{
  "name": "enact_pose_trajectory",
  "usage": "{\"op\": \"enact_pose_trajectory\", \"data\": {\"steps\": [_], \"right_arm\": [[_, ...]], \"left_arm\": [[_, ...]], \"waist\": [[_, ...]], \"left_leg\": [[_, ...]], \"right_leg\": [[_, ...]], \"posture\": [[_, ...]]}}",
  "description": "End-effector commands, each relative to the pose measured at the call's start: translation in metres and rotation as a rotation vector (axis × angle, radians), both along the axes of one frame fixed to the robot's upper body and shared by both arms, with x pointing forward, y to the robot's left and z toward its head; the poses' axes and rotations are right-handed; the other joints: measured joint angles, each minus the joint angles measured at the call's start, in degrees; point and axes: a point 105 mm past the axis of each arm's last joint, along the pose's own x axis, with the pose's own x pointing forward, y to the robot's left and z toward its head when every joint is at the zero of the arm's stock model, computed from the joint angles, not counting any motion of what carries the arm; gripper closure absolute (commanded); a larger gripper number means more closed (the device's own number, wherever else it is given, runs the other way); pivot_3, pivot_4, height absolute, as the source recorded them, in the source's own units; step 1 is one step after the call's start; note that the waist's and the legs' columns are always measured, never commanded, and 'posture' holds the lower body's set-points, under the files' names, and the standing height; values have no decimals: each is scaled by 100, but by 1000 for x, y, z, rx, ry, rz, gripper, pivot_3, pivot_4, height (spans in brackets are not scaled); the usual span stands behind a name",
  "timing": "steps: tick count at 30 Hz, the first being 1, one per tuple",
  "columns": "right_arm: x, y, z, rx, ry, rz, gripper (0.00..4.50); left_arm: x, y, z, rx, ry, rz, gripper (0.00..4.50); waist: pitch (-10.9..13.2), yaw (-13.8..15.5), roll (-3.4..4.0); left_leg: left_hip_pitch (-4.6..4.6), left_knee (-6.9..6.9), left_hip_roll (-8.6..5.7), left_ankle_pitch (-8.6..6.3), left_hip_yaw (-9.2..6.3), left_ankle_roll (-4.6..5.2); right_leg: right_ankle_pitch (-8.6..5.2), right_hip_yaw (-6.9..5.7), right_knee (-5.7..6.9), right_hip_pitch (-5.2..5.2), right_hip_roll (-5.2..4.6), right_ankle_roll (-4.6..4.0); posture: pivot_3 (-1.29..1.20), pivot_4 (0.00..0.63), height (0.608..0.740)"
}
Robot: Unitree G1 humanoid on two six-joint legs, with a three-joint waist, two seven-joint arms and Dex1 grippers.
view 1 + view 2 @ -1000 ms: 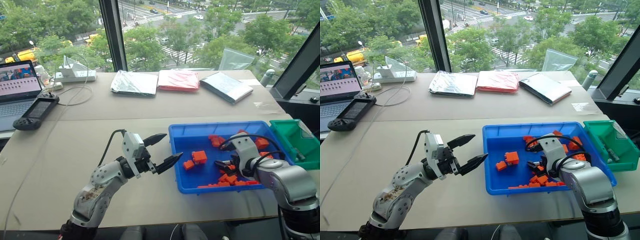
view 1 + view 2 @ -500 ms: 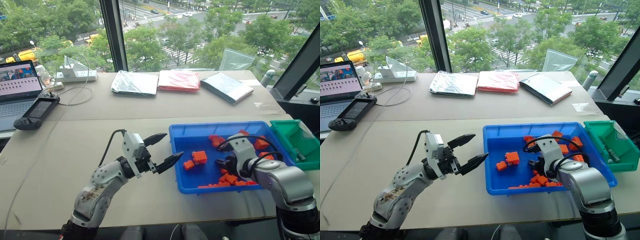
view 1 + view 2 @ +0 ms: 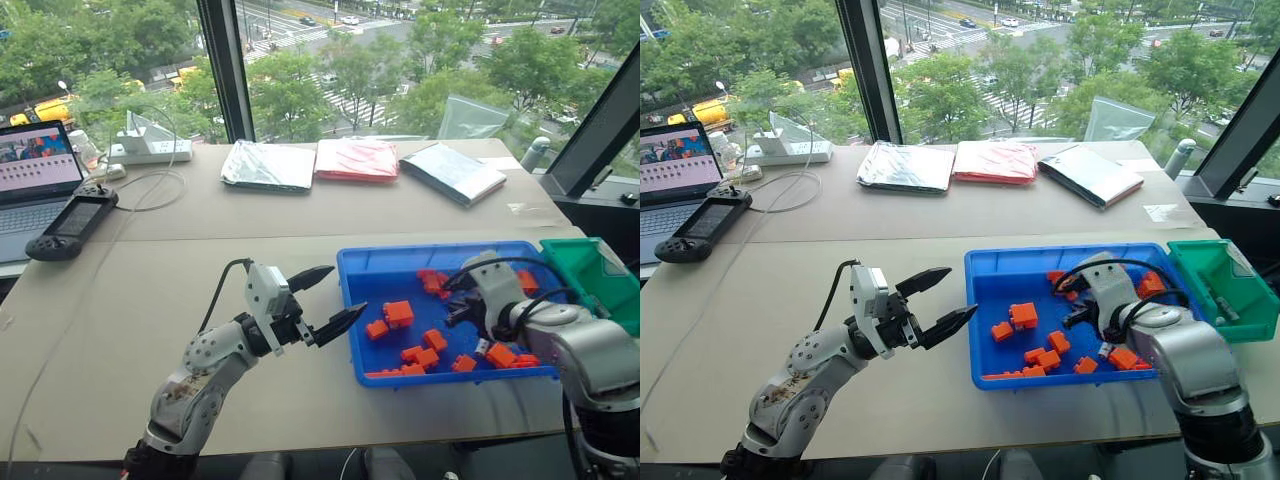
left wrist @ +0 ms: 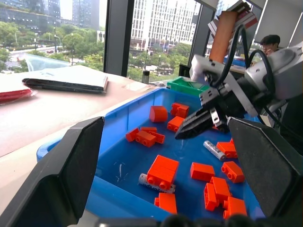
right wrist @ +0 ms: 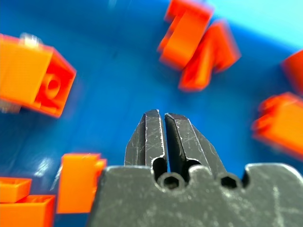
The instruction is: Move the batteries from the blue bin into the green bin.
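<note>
Inside wide, shallow bright-blue plastic bin (image 3: 420, 249) at right side of pale counter (image 3: 150, 300): orange toy bricks (image 3: 398, 314) scattered over floor, with at least two slim grey-silver cylindrical batteries among them. One battery (image 4: 214, 150) lies flat on bare blue floor, just beside bricks. A second battery (image 4: 154, 183) lies partly under an orange brick toward the left wall.

Right end effector (image 5: 159, 115): hangs above bin floor, fingers pressed tight together, nothing visible between them. Judged an empty closure; nearest battery lies free on the floor below the tip.

Left end effector (image 3: 345, 292): fingers spread wide, empty, just outside bin's left wall.

Smaller, deeper green plastic bin (image 3: 1196, 275) stands touching or v. close to blue bin's right end. Slim grey item lies in it, prob. a battery; too small to confirm.

Handling assessment: batteries rigid, smooth metal, light but dense for size. Round section means they will roll or squirt out of a pinch on slick plastic. Recommend grip at mid-length, fingers across the axis, approach from above. Exposed battery is the easier pick; the buried one needs its brick cleared first.
</note>
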Motion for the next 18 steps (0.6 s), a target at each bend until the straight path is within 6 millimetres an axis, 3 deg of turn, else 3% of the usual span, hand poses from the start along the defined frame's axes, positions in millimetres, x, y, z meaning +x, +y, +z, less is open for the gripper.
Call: {"op": "enact_pose_trajectory", "data": {"steps": [1,4,6,8,14,18], "right_arm": [[-3,-24,31,-128,-65,44,4169],[-18,-24,26,-357,-15,271,3514],[-25,-33,13,-456,67,337,2774],[-22,-44,5,-424,128,272,2148],[-34,-39,-16,-395,262,350,46],[-23,-29,-5,-529,117,497,13]], "left_arm": [[-3,-2,7,-16,-37,-9,0],[-2,-3,7,-19,-34,-9,0],[-2,-3,7,-20,-32,-10,0],[-2,-3,7,-19,-32,-12,0],[-3,-4,6,-16,-36,-8,0],[-3,-3,6,-15,-37,-1,0]], "waist": [[3,28,4],[2,47,7],[3,35,5],[3,-11,3],[4,-21,4],[4,-10,4]], "left_leg": [[-5,0,-5,0,2,0],[-7,1,-3,0,7,1],[-7,-1,0,-1,18,2],[-5,-1,1,-1,19,2],[6,2,7,0,11,1],[2,2,4,-1,9,1]], "right_leg": [[-1,-1,-2,-1,-5,2],[-1,-2,-7,-1,-4,2],[-5,-7,-8,1,-1,5],[-5,-7,-7,0,-1,5],[-2,6,-1,2,2,1],[-2,6,-3,1,-2,3]], "posture": [[0,150,740],[0,150,740],[0,150,740],[0,150,740],[0,150,740],[0,150,740]]}}
